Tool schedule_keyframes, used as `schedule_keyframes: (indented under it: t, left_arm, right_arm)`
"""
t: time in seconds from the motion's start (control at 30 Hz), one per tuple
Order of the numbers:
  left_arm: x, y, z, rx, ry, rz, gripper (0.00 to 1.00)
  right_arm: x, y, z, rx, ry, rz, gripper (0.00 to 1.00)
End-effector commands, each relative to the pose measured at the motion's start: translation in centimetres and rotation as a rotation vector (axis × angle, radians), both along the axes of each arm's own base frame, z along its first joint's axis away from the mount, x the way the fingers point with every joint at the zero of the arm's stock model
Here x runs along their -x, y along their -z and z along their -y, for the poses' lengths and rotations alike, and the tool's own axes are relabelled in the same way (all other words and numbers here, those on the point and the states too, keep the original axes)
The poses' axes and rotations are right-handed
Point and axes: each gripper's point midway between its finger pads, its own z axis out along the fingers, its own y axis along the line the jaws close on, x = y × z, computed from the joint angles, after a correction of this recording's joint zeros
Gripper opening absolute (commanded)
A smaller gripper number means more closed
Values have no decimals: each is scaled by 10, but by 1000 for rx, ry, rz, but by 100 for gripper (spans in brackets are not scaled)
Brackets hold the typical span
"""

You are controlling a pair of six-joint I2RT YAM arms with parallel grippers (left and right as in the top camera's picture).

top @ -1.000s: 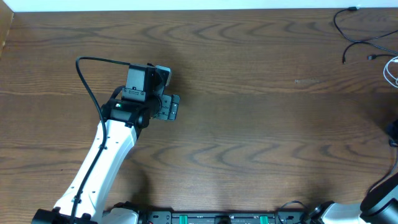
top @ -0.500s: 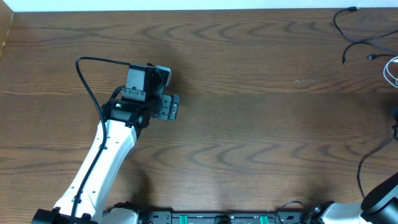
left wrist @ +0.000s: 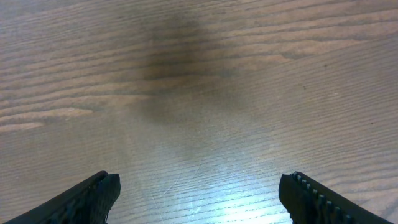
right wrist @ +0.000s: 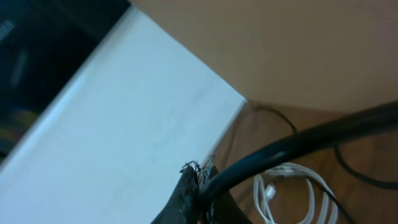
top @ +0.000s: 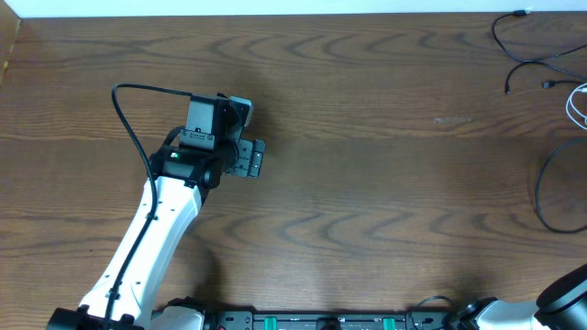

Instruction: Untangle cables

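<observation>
Two pincers, two very different jobs. My right pincer [right wrist: 196, 194] is closed, and a black cable [right wrist: 311, 140] seems pinched in it, running off to its right. The white cable [right wrist: 266, 193] lies coiled just beyond the tips, with other black cables [top: 496, 32] farther past it. I judge the pull should go slowly and away from that pile, easing off if the white coil drags along. My left pincer [left wrist: 200, 198] hangs wide apart over the tabletop [left wrist: 199, 93], well apart from every cable; it could come across to pin the pile.
</observation>
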Motion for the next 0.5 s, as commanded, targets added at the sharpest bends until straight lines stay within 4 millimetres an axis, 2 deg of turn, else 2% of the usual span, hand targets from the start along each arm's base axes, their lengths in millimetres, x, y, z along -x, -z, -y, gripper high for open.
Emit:
schedule_keyframes:
  t: [0.0,0.1,0.2,0.23,0.27,0.33,0.37,0.47]
  left_arm:
    - [-3,-2,-3,-7,-15,6,87]
    - [-3,-2,-3,-7,-15,6,87]
    - [-3,-2,-3,-7,-15,6,87]
    - [-3,-2,-3,-7,-15,6,87]
    - [-3,-2,-3,-7,-15,6,87]
    - [-3,-2,-3,-7,-15,6,87]
    - [-3,-2,-3,-7,-15,6,87]
    - [-3,-2,-3,-7,-15,6,87]
  right_arm:
    - [5,-4,7,-12,25,18,1]
    - [9,10,12,27,56,-69,1]
    - [17,34,16,-9,100,-165,1]
    - [20,40,18,-19,113,-190,21]
    - [22,46,19,-22,123,-216,47]
    - [23,53,18,-16,119,-254,88]
    - [24,55,17,-17,116,-268,99]
    - [26,67,14,-53,110,-302,99]
